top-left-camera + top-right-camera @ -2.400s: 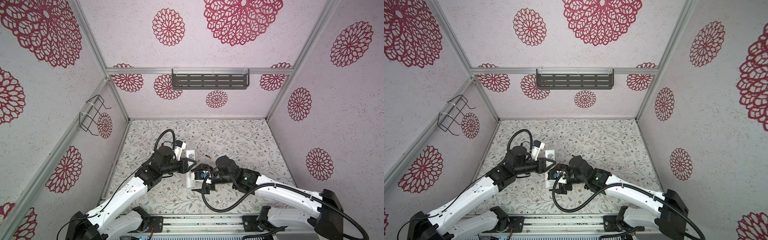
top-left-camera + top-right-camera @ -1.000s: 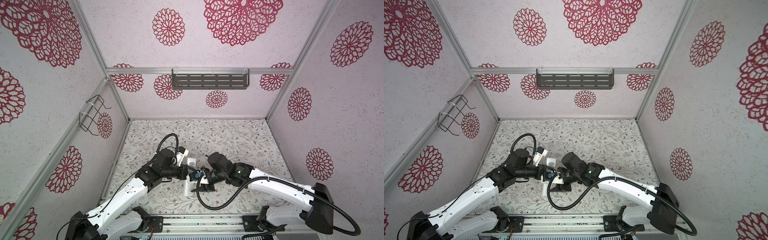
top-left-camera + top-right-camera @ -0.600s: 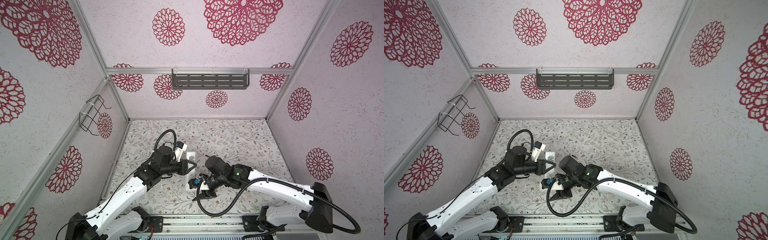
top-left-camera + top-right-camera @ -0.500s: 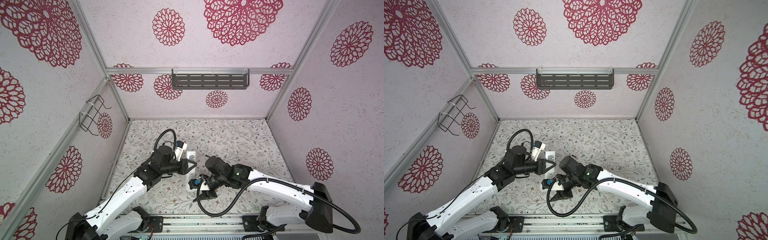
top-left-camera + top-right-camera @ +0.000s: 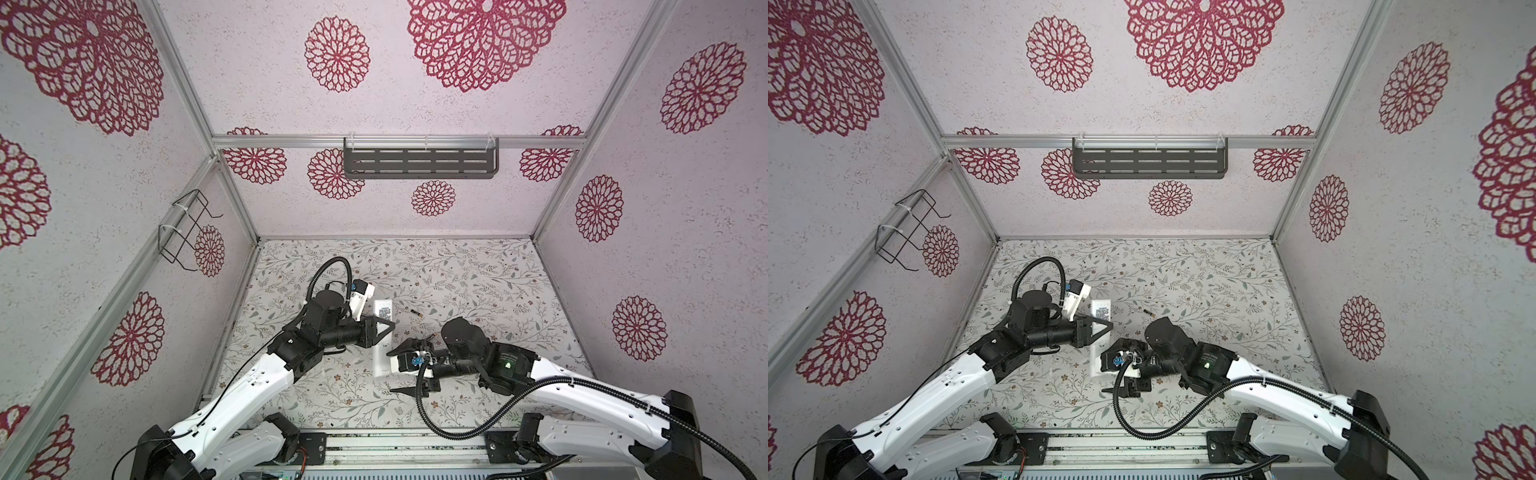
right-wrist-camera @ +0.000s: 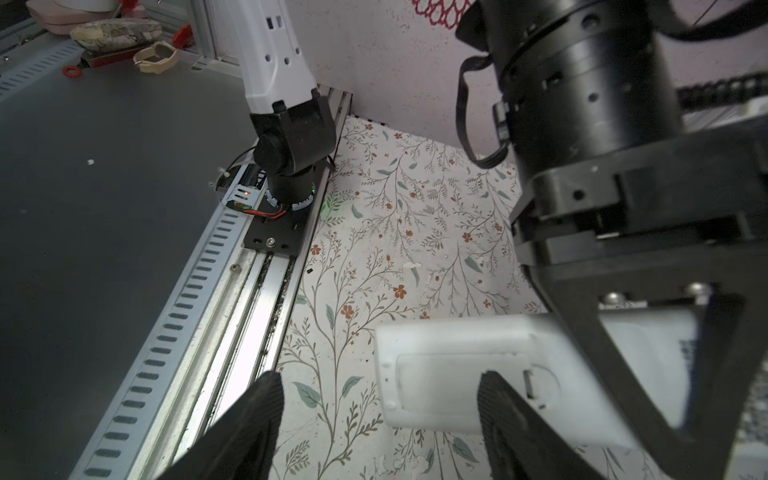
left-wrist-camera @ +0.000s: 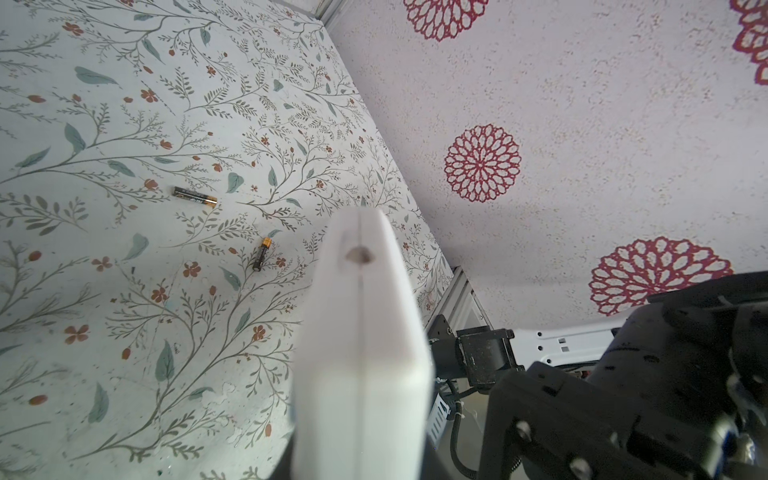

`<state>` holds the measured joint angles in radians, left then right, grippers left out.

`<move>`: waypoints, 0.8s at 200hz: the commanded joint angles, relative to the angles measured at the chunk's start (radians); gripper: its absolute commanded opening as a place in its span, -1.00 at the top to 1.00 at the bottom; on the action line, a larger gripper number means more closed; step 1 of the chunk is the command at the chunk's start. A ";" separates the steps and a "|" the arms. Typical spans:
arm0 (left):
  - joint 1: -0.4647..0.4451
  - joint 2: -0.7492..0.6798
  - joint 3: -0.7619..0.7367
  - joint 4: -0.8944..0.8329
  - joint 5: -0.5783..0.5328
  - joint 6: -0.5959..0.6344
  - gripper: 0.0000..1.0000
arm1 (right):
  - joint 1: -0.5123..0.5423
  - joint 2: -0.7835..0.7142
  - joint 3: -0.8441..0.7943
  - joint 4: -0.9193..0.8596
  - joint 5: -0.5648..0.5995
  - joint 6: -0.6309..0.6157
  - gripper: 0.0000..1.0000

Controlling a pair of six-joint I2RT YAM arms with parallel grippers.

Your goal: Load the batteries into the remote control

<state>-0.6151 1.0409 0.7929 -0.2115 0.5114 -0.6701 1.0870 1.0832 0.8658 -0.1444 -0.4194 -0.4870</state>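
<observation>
I am clamping the slim white plastic remote control (image 5: 381, 359) mid-frame in the left gripper (image 5: 384, 328); the right gripper (image 6: 378, 382) is standing apart at its lower end.

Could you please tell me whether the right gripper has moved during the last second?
Yes. The right gripper has drawn back slightly toward the front edge of the table.
</observation>
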 commanded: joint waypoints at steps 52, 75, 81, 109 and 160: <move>0.002 -0.037 -0.012 0.060 0.034 -0.021 0.99 | -0.028 0.026 0.003 0.144 0.055 -0.034 -0.53; 0.002 -0.040 -0.018 0.065 0.032 -0.023 0.98 | -0.034 0.032 -0.002 0.153 0.064 -0.040 -0.53; 0.002 -0.039 -0.018 0.067 0.033 -0.023 0.99 | -0.035 0.036 0.000 0.149 0.063 -0.042 -0.53; 0.002 -0.040 -0.018 0.070 0.030 -0.023 0.99 | -0.038 0.049 -0.001 0.129 0.057 -0.048 -0.51; 0.002 -0.043 -0.017 0.074 0.028 -0.025 0.99 | -0.038 0.058 -0.011 0.097 0.037 -0.045 -0.50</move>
<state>-0.6144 1.0183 0.7803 -0.1848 0.5285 -0.6922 1.0550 1.1332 0.8654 -0.0341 -0.3698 -0.5163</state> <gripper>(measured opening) 0.216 0.751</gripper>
